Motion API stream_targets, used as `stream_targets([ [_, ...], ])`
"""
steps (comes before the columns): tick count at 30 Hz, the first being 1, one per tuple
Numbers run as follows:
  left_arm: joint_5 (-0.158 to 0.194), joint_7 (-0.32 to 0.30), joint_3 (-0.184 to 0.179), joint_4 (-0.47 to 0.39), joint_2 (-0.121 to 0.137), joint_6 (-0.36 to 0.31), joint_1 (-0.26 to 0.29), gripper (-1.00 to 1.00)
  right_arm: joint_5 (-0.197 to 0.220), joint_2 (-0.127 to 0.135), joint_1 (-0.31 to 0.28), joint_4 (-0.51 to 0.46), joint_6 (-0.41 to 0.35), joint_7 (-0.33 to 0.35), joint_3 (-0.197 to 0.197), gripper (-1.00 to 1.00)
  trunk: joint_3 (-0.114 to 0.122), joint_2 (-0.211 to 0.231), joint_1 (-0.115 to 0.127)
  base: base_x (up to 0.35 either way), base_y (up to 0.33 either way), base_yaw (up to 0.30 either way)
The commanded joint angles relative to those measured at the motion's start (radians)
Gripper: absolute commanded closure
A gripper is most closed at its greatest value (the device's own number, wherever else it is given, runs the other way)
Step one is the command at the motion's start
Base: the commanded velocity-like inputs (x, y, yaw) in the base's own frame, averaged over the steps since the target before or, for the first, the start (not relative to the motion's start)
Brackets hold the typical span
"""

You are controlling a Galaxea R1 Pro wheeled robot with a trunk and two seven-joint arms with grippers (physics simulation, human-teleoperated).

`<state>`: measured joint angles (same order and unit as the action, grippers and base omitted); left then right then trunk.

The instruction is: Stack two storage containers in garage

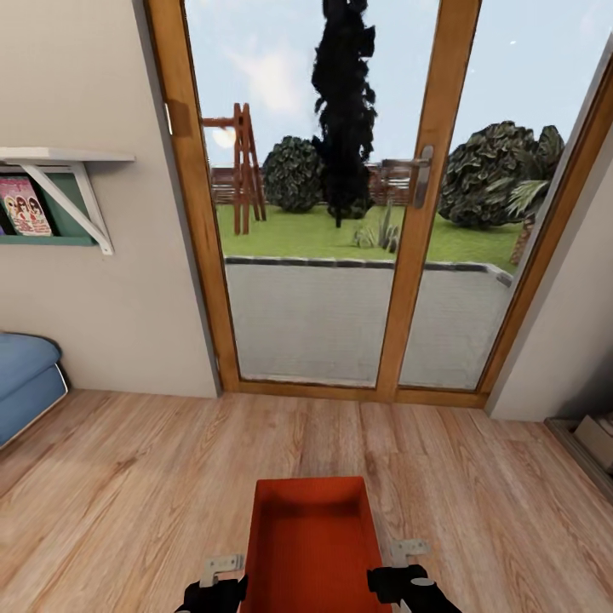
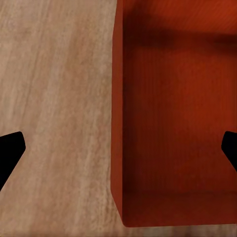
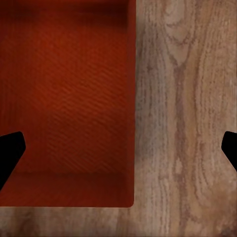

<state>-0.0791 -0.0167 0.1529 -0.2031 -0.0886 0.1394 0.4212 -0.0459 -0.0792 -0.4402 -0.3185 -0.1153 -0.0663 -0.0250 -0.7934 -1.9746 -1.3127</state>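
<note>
1. Storage container (image 1: 311,545), orange-red, sits between both grippers above the wood floor (image 1: 128,485).
2. Left gripper (image 2: 118,148) and right gripper (image 3: 118,148) straddle its side walls, jaws wide; grip undeterminable.
3. Head view adds glass doors (image 1: 340,196), shelf book (image 1: 25,204); lettering illegible.

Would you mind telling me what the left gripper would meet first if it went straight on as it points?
Probably the side wall of the orange bin, which runs between the left gripper's open fingers.

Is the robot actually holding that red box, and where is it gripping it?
It cannot be told. Each gripper, left and right, straddles a side wall of the orange-red open-topped plastic bin, jaws spread wide, not visibly touching.
</note>
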Motion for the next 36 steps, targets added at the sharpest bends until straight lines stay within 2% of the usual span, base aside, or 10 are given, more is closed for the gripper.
stream_targets([
  [1,-0.008,-0.002,0.008,0.001,-0.001,0.003,0.001,-1.00,-0.005,0.000,0.000,-0.002,-0.007,-0.004,-0.003,-1.00,-0.001,0.000,0.000,0.000,0.000,0.003],
  [36,-0.011,-0.002,0.008,0.001,-0.001,0.003,0.001,-1.00,-0.006,-0.004,0.000,-0.003,-0.007,-0.008,-0.011,-1.00,-0.003,0.000,0.000,0.000,0.000,0.000],
])
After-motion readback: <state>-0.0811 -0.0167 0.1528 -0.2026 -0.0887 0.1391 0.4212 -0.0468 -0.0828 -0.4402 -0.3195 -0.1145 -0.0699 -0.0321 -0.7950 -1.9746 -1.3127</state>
